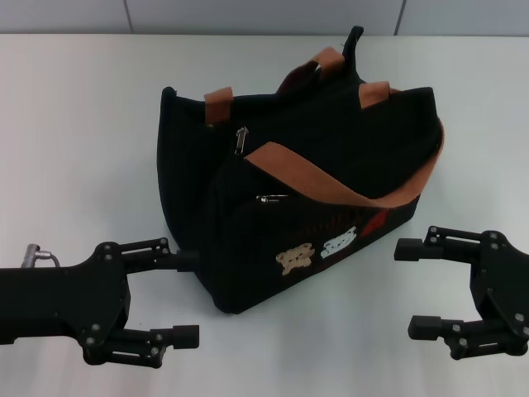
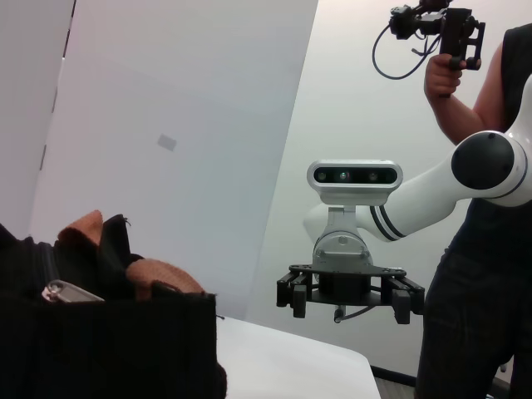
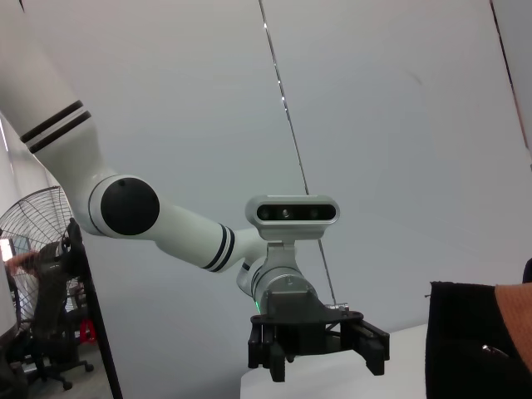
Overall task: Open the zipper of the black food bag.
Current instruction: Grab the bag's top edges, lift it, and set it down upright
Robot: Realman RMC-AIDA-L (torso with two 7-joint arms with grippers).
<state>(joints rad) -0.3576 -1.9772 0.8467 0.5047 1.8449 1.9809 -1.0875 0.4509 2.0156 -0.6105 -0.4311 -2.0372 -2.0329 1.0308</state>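
The black food bag (image 1: 331, 157) stands upright in the middle of the white table, with tan handles, a tan strap and two bear patches on its front. A small silver pull (image 1: 240, 139) of the zipper hangs at the left end of the top edge. A shorter pocket zipper pull (image 1: 269, 198) sits lower on the front. My left gripper (image 1: 183, 294) is open low at the bag's near left corner, its upper finger close against the fabric. My right gripper (image 1: 416, 288) is open just right of the bag, apart from it. The bag (image 2: 100, 332) with a silver pull (image 2: 66, 291) also shows in the left wrist view.
The white table (image 1: 83, 124) runs around the bag on all sides. Behind it is a pale wall. A person (image 2: 490, 249) holding a camera rig stands beyond the right arm in the left wrist view. A fan (image 3: 41, 241) and a chair stand off to the side.
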